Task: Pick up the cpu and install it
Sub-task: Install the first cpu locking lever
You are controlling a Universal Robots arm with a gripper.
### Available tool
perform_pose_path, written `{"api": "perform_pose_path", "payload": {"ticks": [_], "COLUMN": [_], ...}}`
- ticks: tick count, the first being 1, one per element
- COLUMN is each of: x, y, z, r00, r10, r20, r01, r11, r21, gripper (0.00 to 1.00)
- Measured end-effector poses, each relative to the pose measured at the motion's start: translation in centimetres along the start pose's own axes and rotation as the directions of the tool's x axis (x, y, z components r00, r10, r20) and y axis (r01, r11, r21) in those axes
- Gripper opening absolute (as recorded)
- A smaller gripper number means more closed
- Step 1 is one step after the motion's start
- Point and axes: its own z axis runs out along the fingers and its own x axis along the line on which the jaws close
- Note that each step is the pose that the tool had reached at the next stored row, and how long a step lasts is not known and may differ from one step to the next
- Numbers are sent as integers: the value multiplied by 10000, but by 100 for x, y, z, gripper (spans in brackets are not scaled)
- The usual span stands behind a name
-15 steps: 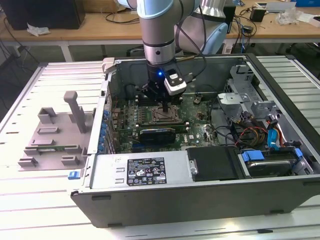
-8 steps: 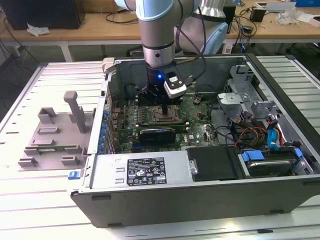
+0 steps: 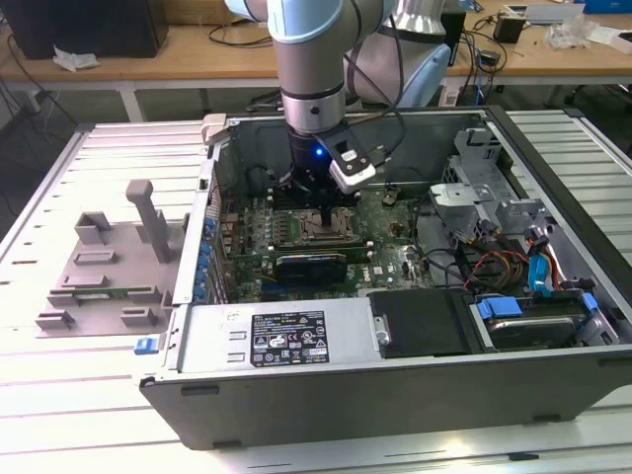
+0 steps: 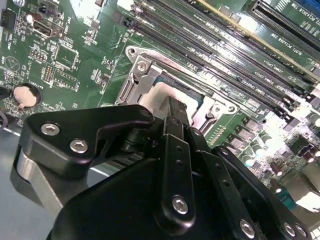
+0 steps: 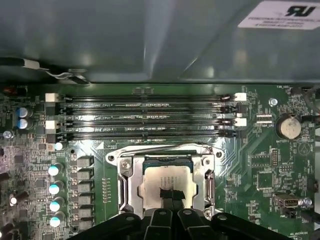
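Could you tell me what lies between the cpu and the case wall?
In the first wrist view, the memory slots run across the green board between the cpu, which lies in its socket, and the grey case wall.

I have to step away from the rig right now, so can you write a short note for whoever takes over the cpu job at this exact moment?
Gripper: down inside the open computer case, fingertips on the top of the cpu. They are closed, but not gripping the cpu.
Cpu: lies flat in the socket frame on the green motherboard, beside the row of memory slots.
Done: cpu has been picked up and brought to the socket; it looks seated.
Left: confirm it sits squarely; arm is not yet withdrawn from the case.
Grey fixture stands outside the case, on the exterior view's left.
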Motion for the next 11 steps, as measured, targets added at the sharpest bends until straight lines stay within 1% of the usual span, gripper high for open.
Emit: {"api": "perform_pose_path", "payload": {"ticks": [2, 3, 4, 6, 7, 9, 10, 11], "x": [-4, -8, -13, -29, -31, -31, -32, -35], "y": [0, -1, -1, -3, -3, -4, -4, -7], "z": [-33, -72, -123, -274, -290, -291, -291, -289], "r00": [10000, 10000, 10000, 10000, 10000, 10000, 10000, 9998], "r10": [-17, -27, -37, -62, -66, -67, -71, -68], "r20": [0, 1, 1, 1, 3, 1, -31, -185], "r01": [17, 27, 37, 62, 66, 67, 71, 67], "r11": [10000, 10000, 10000, 10000, 10000, 10000, 10000, 10000], "r21": [-2, -3, -4, -7, -10, -7, -9, -40], "gripper": [11, 11, 11, 11, 11, 11, 11, 11]}}
